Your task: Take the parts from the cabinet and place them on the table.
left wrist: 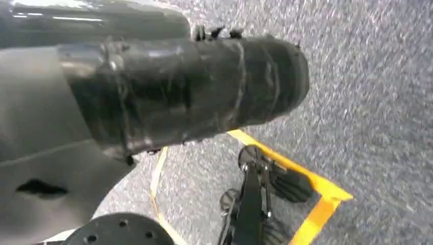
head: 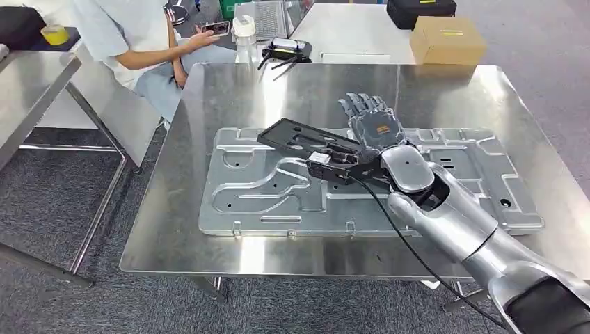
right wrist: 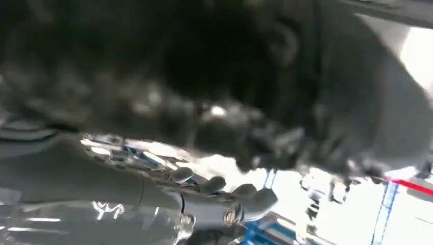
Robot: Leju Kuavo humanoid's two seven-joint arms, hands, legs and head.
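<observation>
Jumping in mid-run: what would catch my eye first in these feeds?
The big stamped metal panel lying flat across the steel table, with the right hand stretched over it, fingers spread. A flat black part rests tilted on the panel beside that hand. At the table's far corner a seated person holds a phone.

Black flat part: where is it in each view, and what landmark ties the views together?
Head view: the black flat part lies mid-table on the stamped metal panel, beside the right robot hand.
Left wrist view: not in it.
Right wrist view: cannot tell; it may be the dark blur.
Shared landmark: the right robot hand, head and right wrist views.
</observation>
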